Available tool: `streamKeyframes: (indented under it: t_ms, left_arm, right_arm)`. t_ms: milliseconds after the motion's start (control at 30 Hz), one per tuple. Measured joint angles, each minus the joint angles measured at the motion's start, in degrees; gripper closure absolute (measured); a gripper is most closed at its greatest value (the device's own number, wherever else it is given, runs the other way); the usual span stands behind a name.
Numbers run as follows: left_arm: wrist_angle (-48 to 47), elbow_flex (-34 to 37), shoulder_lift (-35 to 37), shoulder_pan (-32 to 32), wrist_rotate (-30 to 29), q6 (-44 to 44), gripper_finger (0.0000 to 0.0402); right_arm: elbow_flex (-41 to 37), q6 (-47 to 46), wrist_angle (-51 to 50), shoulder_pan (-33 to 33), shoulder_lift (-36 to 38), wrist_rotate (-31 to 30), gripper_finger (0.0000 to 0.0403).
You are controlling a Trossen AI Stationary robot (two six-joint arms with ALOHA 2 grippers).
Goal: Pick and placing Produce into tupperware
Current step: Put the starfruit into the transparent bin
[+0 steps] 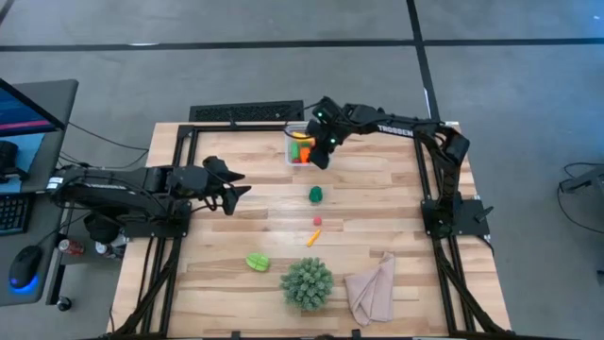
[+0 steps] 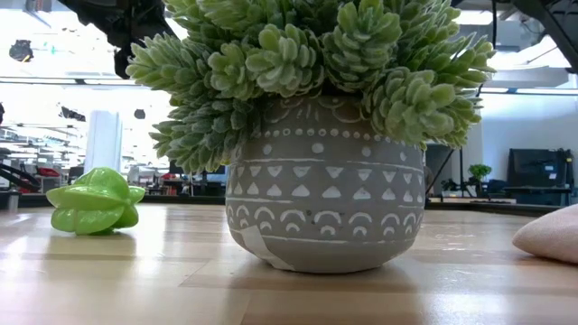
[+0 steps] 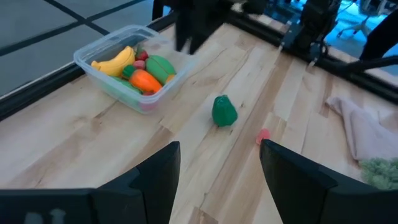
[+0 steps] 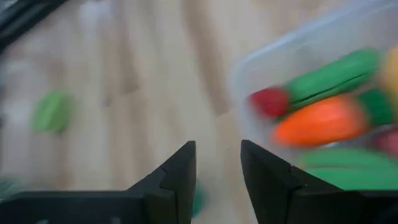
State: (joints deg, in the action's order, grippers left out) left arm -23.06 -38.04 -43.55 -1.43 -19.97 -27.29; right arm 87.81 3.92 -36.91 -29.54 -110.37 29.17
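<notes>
Tupperware (image 1: 300,146) seen upper centre of high view, filled with produce; right gripper (image 1: 324,156) held just beside it, left gripper (image 1: 236,194) mid-left.
Low view: green star fruit (image 2: 93,202) placed left of potted plant (image 2: 325,135).
Left wrist: fingers (image 3: 158,180) partly open, empty; green pepper (image 3: 224,111) centred.
Right wrist: fingers (image 4: 180,180) narrowly parted, nothing held.

We see a clear tupperware (image 3: 118,68) holding a yellow banana (image 3: 115,61), an orange carrot (image 3: 144,80) and green pieces. On the pale wood table (image 1: 377,189) lie a dark green pepper (image 3: 224,112), a lime starfruit (image 2: 94,201), a beige cloth (image 1: 373,291), and a grey pot (image 2: 325,194) patterned white.
</notes>
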Motion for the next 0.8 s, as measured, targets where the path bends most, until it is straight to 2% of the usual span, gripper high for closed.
streamKeyframes:
  t_ms: [167,333,633,800]
  left_arm:
    - [-0.21,0.0,-2.77,0.0,0.17,0.41,0.0189]
    - [0.39,0.0,-7.16,0.0,1.57,0.63,0.0189]
    - [0.68,0.0,-14.0,-2.42,17.26,5.05,0.0189]
    - [0.57,0.0,-14.91,-5.14,22.42,5.27,0.0189]
  right_arm:
    - [-0.02,2.57,-4.21,2.0,3.0,8.68,0.0284]
    - [-0.03,2.65,-4.04,5.1,8.33,9.94,0.0284]
    - [-0.02,0.04,-3.73,9.19,21.36,9.9,0.0284]
    - [-0.02,-4.41,0.7,12.24,29.75,9.84,0.0284]
